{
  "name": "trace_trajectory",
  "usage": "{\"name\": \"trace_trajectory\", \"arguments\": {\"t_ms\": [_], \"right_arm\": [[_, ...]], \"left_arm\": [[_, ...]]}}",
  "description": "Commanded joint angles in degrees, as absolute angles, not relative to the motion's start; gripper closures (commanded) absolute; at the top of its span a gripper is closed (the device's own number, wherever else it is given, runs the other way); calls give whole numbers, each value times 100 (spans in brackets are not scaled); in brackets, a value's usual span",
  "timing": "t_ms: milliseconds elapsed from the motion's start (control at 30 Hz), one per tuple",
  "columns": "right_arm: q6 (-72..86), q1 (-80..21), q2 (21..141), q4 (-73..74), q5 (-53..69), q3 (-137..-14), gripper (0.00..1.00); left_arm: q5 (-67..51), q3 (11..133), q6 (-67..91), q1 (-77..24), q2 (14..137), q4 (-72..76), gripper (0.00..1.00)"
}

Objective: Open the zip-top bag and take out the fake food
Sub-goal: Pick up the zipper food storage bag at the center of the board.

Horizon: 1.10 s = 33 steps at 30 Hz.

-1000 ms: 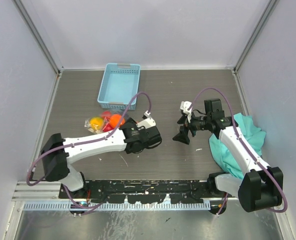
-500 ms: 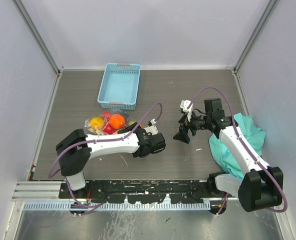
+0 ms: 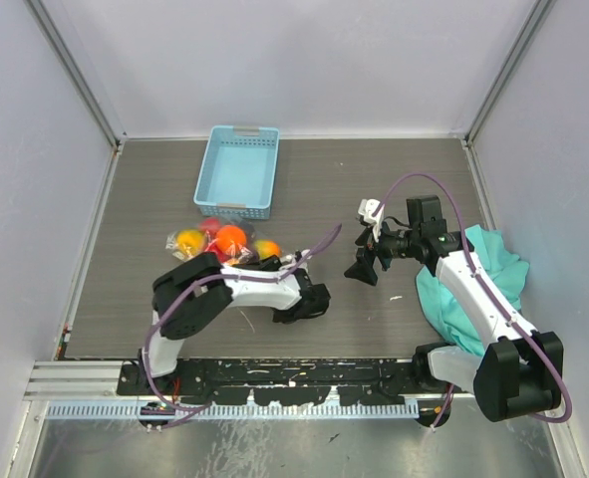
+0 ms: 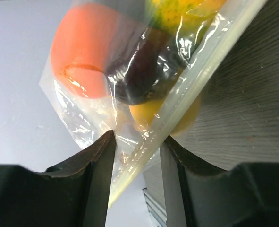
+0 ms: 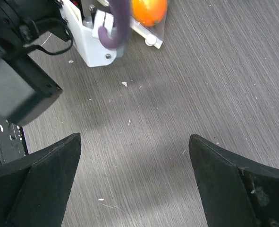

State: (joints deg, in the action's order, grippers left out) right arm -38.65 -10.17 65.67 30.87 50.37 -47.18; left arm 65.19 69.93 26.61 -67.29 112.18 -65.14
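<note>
The left gripper (image 4: 135, 142) is closing on the zip-top bag (image 3: 206, 249) at one corner. Its fingers (image 4: 99, 165) are drawn in close, and a fold of clear film and the zip strip (image 4: 210, 52) lie between them. It is not yet a pinch on the bag, as a gap still shows between the jaws. The gripper lies low and turned on its side, so one finger sits over the bag's edge and the other under it.

The zip strip is the long axis that matters. It crosses the gap on a slant and runs away past the lower finger, out along the table (image 4: 252, 109). The fake food (image 3: 231, 239) is bunched just beyond the fingertips, inside the film. An orange fruit (image 4: 80, 52) lies toward the upper finger, and a dark purple piece (image 4: 139, 78) sits straight ahead against the strip.

The right gripper (image 5: 134, 139) hangs with its fingers spread wide and nothing between them, above bare table. From there the bag is ahead of the fingertips, past the left arm's wrist, and well apart from them.

So the left hand is at the bag and the right is the far one. My guess is that the right must reach forward to the free stretch of strip, so the two can pull the lips apart.
</note>
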Motion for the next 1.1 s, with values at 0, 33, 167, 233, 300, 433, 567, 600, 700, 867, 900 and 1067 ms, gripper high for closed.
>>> {"name": "trace_trajectory", "arguments": {"t_ms": [0,33,167,233,300,433,567,600,700,867,900,1067], "right_arm": [[-3817,-1041,6586,2906,5079,-4958,0],[-3815,-1039,6588,2904,5069,-4962,0],[-3814,-1043,6589,2901,5078,-4958,0],[-3807,-1045,6586,2901,5076,-4959,0],[-3810,-1037,6590,2902,5080,-4966,0],[-3810,-1039,6575,2901,5079,-4973,0],[-3789,-1041,6576,2899,5071,-4967,0],[-3788,-1038,6580,2893,5059,-4973,0],[-3782,-1040,6577,2892,5062,-4981,0],[-3777,-1046,6568,2897,5049,-4982,0],[-3771,-1045,6561,2892,5045,-4977,0],[-3775,-1040,6549,2884,5063,-4983,0]], "left_arm": [[7441,7503,4249,-6751,11811,-8026,59],[7551,7611,4629,-6758,11949,-8397,62],[7764,7897,5753,-6759,12270,-9453,80],[7801,7934,5927,-6752,12291,-9627,87],[7813,7945,5979,-6757,12226,-9667,94],[7800,7935,5988,-6753,11985,-9667,98],[7775,7911,5970,-6772,11636,-9651,100],[7764,7910,5937,-6788,11525,-9627,100],[7603,7866,5493,-6847,11115,-9190,100],[6323,7165,2725,-6934,9766,-6355,100],[5875,6948,2161,-6932,9264,-5807,100],[3687,6098,1130,-6762,7503,-3858,100]]}}
